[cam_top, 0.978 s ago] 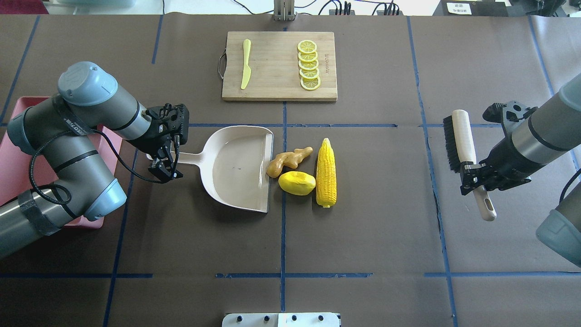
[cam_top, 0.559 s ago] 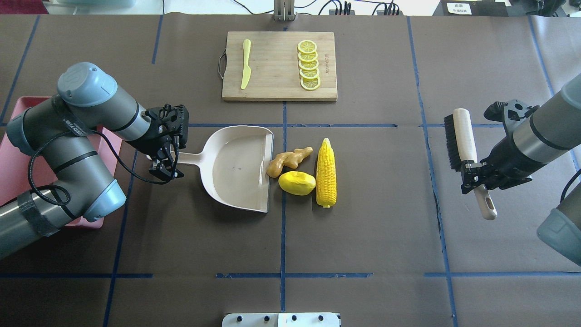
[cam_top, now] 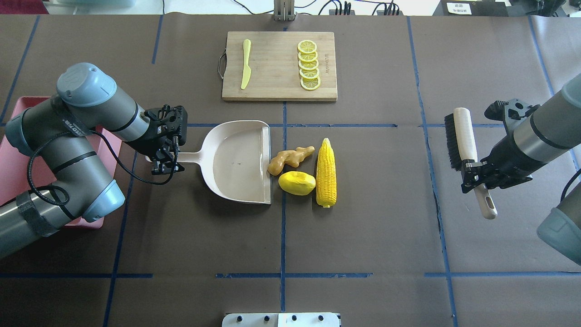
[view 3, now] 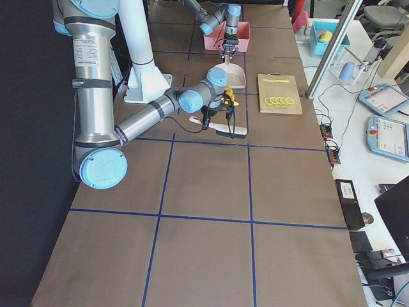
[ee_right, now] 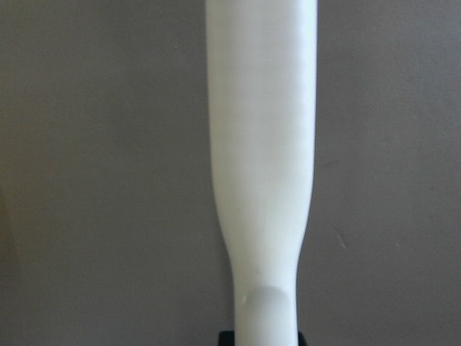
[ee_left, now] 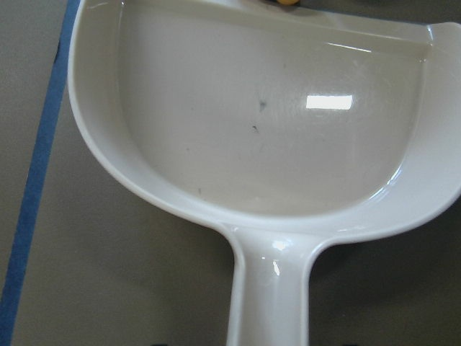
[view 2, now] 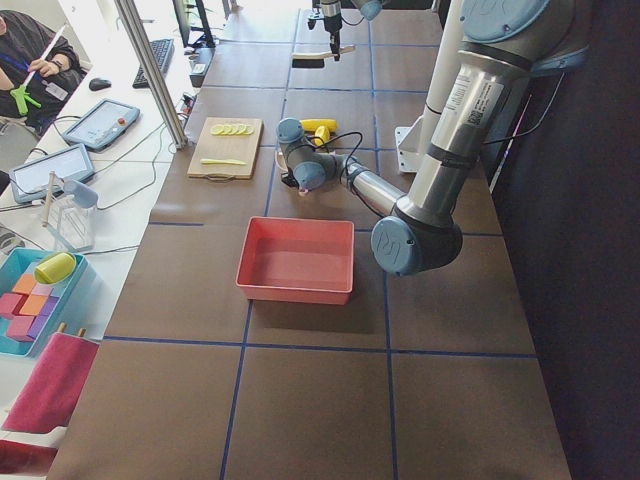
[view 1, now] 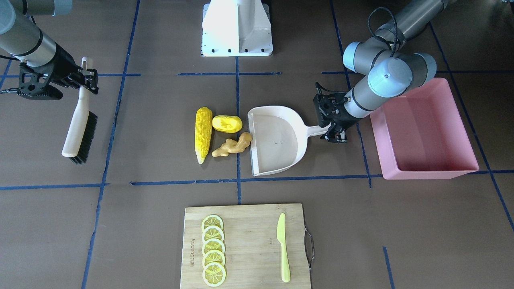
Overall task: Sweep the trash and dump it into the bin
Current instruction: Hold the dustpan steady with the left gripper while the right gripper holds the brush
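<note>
Left gripper (cam_top: 164, 164) is clenched on the handle of the beige dustpan (cam_top: 238, 161), whose open lip touches the ginger root (cam_top: 287, 159). The yellow fruit piece (cam_top: 296, 182) and corn cob (cam_top: 326, 172) lie just beside it on the desk (cam_top: 363, 236), and the pink bin (view 1: 421, 132) stands beyond the handle end. Right gripper (cam_top: 472, 178) grasps the brush (cam_top: 463, 136) by its handle, well apart; the print on the cutting board (cam_top: 277, 68) is too small to read.
</note>
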